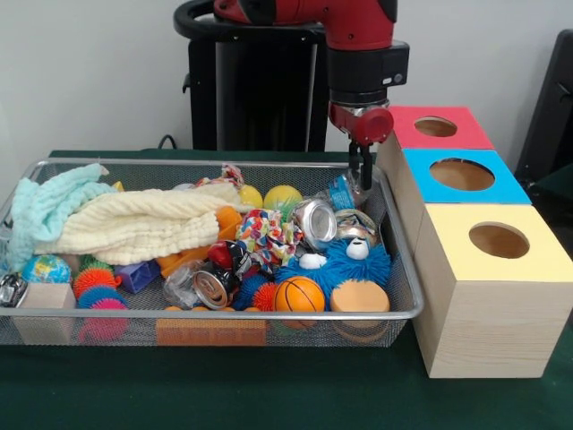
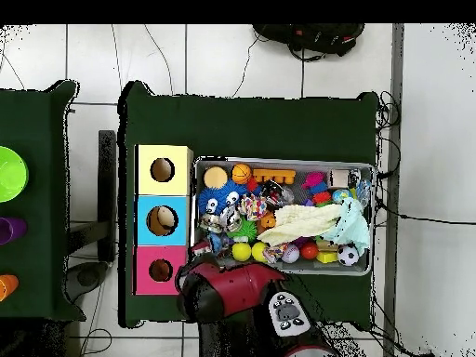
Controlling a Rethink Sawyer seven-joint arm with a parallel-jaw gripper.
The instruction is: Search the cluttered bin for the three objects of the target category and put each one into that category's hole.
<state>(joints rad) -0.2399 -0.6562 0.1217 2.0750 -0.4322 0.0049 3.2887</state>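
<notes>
the red arm (image 1: 358, 45) comes down from above at the bin's far right corner, right next to the red-topped box, and the gripper (image 1: 362, 170) hangs just over the mesh rim there, its dark fingers pointing down at a clear plastic bottle with a blue label. from where i stand i can't tell whether the fingers are apart or together, they read as one dark stub, and nothing shows between them.

the wire bin (image 1: 54, 167) is packed: a cream cloth (image 1: 134, 224) and a mint cloth (image 1: 45, 206) lie piled over the left half, a fuzzy blue toy with googly eyes (image 1: 345, 264) sits toward the right, a small orange basketball (image 1: 299, 294) rests at the near rim, and two yellow balls (image 1: 282, 197) sit at the far side behind a knotted rope toy (image 1: 269, 235). spiky balls (image 1: 94, 279) in orange and pink crowd the near left corner.

i can't pick out any yellow duck in the heap; if they are there, they are buried or hidden.

the three boxes stand in a row touching the bin's right side, red top farthest, then blue top (image 1: 461, 175), then yellow top (image 1: 492, 242) nearest me. the hole (image 1: 435, 126) in the red top is dark and round. from overhead something pale shows inside the blue box's hole (image 2: 162, 220)
</notes>
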